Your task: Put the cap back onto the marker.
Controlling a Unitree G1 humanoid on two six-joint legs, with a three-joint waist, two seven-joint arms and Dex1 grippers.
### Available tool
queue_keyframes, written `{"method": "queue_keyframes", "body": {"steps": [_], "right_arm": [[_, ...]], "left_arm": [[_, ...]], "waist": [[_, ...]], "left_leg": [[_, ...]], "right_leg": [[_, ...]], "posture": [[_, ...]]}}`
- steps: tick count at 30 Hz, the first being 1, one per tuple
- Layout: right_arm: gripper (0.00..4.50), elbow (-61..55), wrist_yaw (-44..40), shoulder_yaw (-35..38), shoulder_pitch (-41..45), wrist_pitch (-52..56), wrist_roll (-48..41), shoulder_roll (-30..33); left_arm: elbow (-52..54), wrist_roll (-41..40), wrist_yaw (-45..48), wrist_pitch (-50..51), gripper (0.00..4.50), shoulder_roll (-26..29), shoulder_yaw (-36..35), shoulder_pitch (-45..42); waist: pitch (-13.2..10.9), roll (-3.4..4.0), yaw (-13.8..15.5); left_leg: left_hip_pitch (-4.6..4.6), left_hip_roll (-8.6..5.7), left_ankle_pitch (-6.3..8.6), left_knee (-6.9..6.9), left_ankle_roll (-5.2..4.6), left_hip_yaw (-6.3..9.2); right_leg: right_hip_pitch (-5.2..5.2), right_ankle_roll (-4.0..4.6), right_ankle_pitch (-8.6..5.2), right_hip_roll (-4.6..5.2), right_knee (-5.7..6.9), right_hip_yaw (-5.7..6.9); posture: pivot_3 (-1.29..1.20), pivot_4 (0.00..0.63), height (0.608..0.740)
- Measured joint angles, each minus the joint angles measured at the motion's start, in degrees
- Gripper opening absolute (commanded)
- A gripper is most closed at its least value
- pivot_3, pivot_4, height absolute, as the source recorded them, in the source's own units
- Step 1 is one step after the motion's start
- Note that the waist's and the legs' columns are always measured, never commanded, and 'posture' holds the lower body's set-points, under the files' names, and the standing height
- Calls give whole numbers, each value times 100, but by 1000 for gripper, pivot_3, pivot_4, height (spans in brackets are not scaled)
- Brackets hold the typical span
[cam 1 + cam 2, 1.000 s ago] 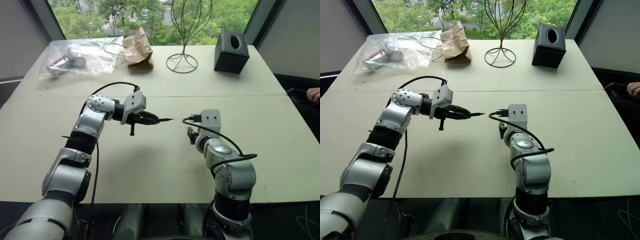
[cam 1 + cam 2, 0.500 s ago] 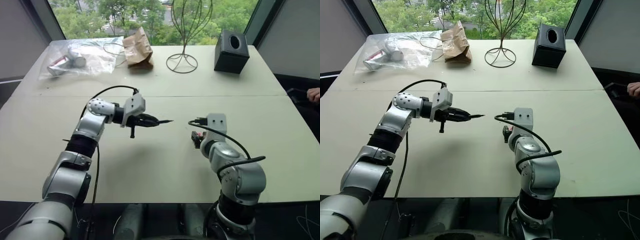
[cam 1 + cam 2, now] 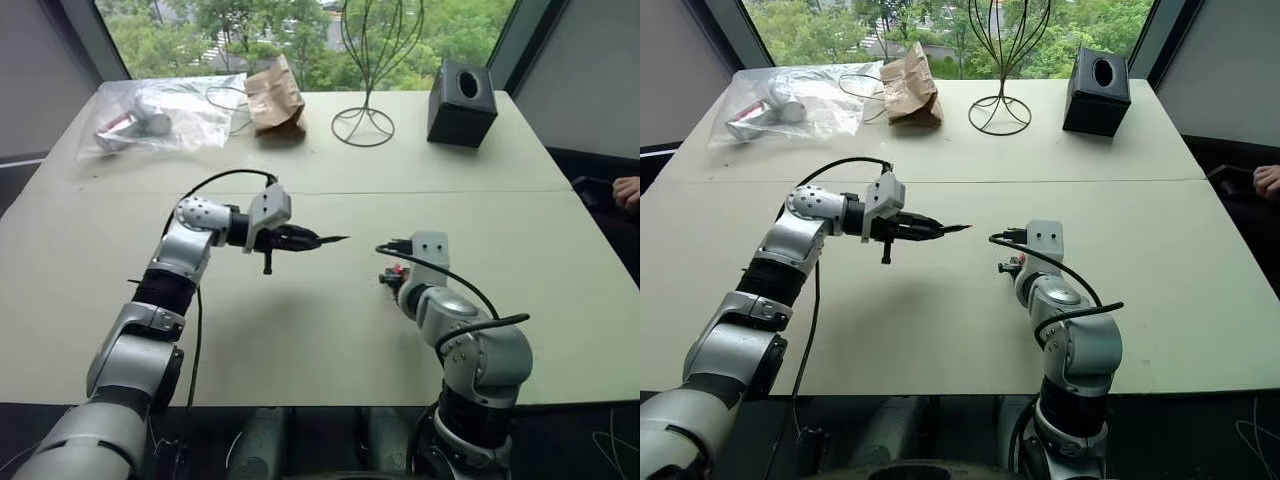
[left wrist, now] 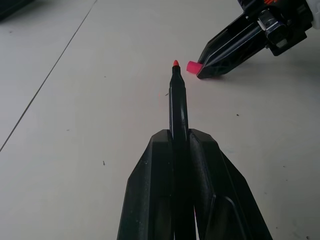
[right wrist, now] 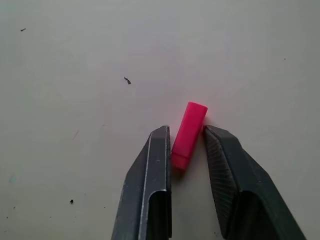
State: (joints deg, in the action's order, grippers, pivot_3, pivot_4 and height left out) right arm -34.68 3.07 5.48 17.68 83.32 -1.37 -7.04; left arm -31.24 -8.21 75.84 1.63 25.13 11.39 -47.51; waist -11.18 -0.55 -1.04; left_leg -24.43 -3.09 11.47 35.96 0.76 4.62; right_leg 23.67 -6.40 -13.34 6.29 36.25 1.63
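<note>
Your right gripper [image 5: 187, 142] has its fingers closing on the cap's [image 5: 188, 132] lower half on the table [image 5: 75, 60], while your left gripper [image 4: 180, 145] clamps the marker [image 4: 178, 105]

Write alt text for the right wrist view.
The right gripper has its two black fingers closing on the lower end of the cap, a small pinkish-red cylinder lying on the pale table, its upper end sticking out past the fingertips.
</note>
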Motion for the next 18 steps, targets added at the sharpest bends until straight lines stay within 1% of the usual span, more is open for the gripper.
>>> {"method": "queue_keyframes", "body": {"steps": [9, 11, 13, 15, 18], "right_arm": [[15, 16, -36, 33, -25, -52, -62, 27], [15, -3, -139, 35, -58, -47, -121, 132], [15, -222, -402, -228, -396, -157, -242, 658], [15, -445, -875, -529, -595, -274, -465, 1581], [15, -492, -1652, -697, -612, -452, -752, 2965]], "left_arm": [[11, -4, -87, 0, 0, -1, -99, 0], [15, -4, -87, 0, 0, -4, -98, 0], [51, -3, -36, 1, 0, -15, -91, 8], [52, 16, 66, -5, 0, 84, -81, 27], [24, 33, 177, -102, 0, 185, -68, 24]], "waist": [[0, 0, 4], [0, 0, 2], [1, 0, 23], [1, 0, 30], [-1, 1, 48]], "left_leg": [[0, 2, 0, 1, 0, 0], [0, 2, 0, 0, 0, 0], [0, 3, 0, -4, 0, 3], [-2, 1, 1, -6, 0, 4], [-7, -10, 2, 0, -3, 1]], "right_leg": [[0, 0, 0, -2, -1, 0], [0, 1, 0, -2, -1, 0], [-5, 0, -2, -1, -10, 2], [-10, -6, -5, 12, -18, 7], [-17, -11, -16, 29, -27, 10]], "posture": [[0, 150, 740], [0, 150, 740], [0, 150, 740], [0, 150, 740], [0, 150, 740]]}}
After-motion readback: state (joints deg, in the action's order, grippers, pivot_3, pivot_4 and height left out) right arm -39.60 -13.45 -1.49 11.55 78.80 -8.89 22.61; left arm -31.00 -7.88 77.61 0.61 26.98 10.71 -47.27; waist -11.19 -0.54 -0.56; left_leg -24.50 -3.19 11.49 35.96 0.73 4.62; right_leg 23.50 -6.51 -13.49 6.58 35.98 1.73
